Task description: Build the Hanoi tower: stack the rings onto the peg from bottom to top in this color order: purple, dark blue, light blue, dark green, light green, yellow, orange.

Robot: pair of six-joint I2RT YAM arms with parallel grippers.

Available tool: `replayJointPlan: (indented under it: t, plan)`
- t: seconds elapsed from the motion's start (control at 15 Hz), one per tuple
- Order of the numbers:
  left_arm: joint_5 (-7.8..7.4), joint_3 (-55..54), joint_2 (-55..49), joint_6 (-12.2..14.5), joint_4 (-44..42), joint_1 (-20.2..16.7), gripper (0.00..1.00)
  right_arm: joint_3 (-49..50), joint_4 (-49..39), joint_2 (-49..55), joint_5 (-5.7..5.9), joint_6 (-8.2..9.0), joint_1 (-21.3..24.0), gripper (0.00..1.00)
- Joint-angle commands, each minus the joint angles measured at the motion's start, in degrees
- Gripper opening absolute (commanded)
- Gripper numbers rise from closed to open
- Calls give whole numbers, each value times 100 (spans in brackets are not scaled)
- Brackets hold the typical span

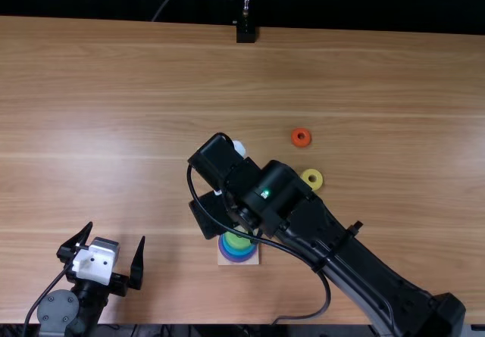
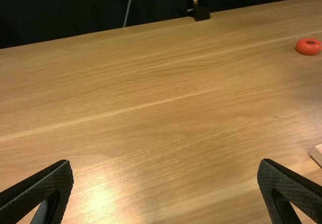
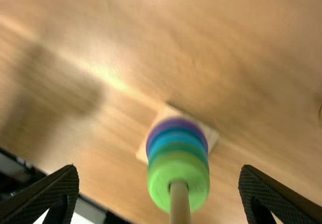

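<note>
The peg [image 3: 180, 204] has five rings [image 3: 161, 183]; yellow ring [image 1: 319, 179] and orange ring [image 1: 294, 137] wait; left claw [image 2: 165, 160], right claw [image 3: 158, 166] wide open, empty

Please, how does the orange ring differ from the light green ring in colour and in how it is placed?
The orange ring is orange, while the light green ring is light green. The orange ring lies directly on the table; the light green ring sits raised, on top of the stack, with the peg through it. Both are round with a central hole.
</note>
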State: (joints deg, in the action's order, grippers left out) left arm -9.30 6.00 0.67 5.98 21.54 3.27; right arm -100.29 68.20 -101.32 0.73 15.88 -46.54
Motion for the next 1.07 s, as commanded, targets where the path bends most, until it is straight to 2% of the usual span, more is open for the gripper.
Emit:
replayJointPlan:
  t: [0.0, 0.2, 0.27, 0.33, 0.4, 0.47, 0.53, 0.6, 0.8, 1.0]
  plan:
    - [-61, -600, -67, 88, 451, -37, 100, -228, -64, -72, 306, 78, 190, 100]
    - [-61, -600, -67, 88, 451, -37, 100, -149, -75, -116, 338, 89, 647, 100]
    - [-61, -600, -67, 88, 451, -37, 100, -149, -64, -204, 349, 163, 822, 100]
    - [-61, -600, -67, 88, 451, -37, 100, -149, -64, -327, 422, 395, 1042, 100]
    - [-61, -600, -67, 88, 451, -37, 100, -149, -75, -441, 581, 659, 1306, 100]
    - [-61, -600, -67, 88, 451, -37, 100, -140, -85, -512, 739, 796, 1526, 100]
    - [-61, -600, -67, 88, 451, -37, 100, -114, -75, -565, 844, 796, 1666, 100]
    - [-61, -600, -67, 88, 451, -37, 100, -26, -75, -617, 887, 764, 1789, 100]
    - [-61, -600, -67, 88, 451, -37, 100, 344, -85, -670, 876, 722, 2106, 100]
    - [-61, -600, -67, 88, 451, -37, 100, 616, -96, -723, 855, 775, 2290, 100]
